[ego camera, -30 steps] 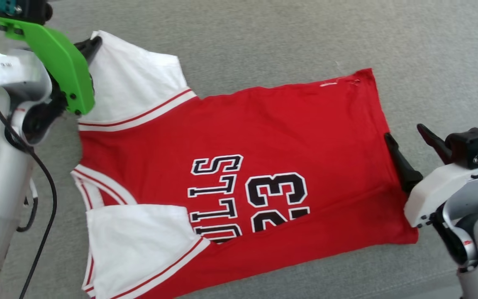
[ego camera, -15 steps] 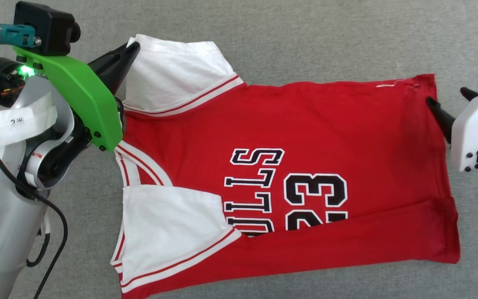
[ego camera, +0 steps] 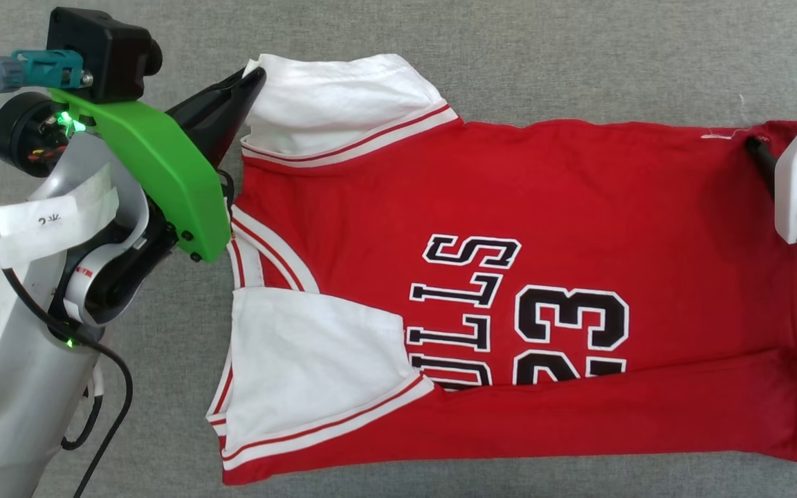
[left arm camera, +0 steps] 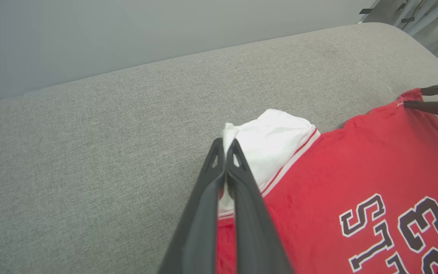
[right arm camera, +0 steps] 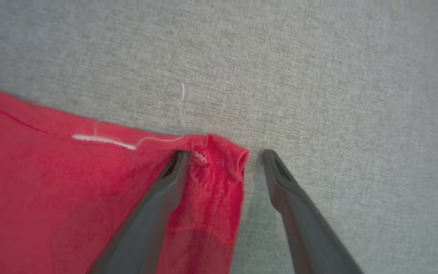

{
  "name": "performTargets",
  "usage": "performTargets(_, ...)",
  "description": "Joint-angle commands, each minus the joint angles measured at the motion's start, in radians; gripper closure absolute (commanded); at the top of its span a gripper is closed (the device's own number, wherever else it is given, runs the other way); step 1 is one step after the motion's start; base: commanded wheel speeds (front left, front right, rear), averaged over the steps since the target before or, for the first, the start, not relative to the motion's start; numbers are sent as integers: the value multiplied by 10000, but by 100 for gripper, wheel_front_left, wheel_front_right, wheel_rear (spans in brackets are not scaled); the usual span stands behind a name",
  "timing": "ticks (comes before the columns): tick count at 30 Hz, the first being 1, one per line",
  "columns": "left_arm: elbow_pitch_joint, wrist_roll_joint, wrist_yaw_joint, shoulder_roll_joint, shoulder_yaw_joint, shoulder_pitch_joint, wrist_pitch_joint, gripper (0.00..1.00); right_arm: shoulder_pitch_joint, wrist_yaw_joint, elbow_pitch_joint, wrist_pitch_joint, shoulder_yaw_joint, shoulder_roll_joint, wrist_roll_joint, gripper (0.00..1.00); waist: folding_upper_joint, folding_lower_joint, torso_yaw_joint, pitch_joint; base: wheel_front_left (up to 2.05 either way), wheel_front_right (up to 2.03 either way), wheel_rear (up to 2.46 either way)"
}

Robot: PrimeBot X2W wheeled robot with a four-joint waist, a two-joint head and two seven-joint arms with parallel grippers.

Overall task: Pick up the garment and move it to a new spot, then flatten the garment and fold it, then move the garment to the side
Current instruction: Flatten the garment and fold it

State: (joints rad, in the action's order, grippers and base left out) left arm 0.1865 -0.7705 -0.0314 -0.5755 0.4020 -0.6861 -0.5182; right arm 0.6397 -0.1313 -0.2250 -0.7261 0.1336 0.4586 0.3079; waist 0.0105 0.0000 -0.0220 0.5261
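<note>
Red, likely limp and light, the garment [ego camera: 509,207] lies spread between both grippers. Left gripper [left arm camera: 226,146] pinches its white sleeve [left arm camera: 276,140]; right gripper [right arm camera: 223,153] gapes astride the hem corner [right arm camera: 219,171], probably the best hold.

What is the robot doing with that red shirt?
It is folding the shirt, which lies spread on a grey cloth-covered table. The left tool is shut on a white sleeve at one end. The right tool is open around the hem corner at the other end, not gripping. One long side is already folded over the lettering.
</note>
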Motion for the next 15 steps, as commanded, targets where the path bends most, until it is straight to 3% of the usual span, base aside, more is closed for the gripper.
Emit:
performTargets(1, -16, 81, -65, 26, 8, 89, 91, 100, -58, 6, -294, -32, 300, -14, 25, 0, -105, 0, 58, 49, 0, 0, 0)
performTargets(3, -78, 76, -103, 10, 12, 92, 133, 100, -85, 6, -522, -91, 515, 41, 151, 0, -105, 0, 61, 33, 0, 0, 0)
performTargets(4, -125, 82, -106, -6, 6, 100, 150, 100, -104, 6, -632, -129, 610, 61, 223, 65, -105, 0, 59, 16, 0, 0, 0)
performTargets(5, -173, 96, -106, -24, 0, 105, 170, 100, -107, 6, -721, -123, 658, 80, 266, 100, -105, 0, 58, -3, 0, 0, 0)
performTargets(15, -888, 78, -20, 75, -129, 422, 708, 100, -10, 6, -1097, 1265, 398, -3, 255, 100, -105, 0, -60, -723, 0, 0, 0)
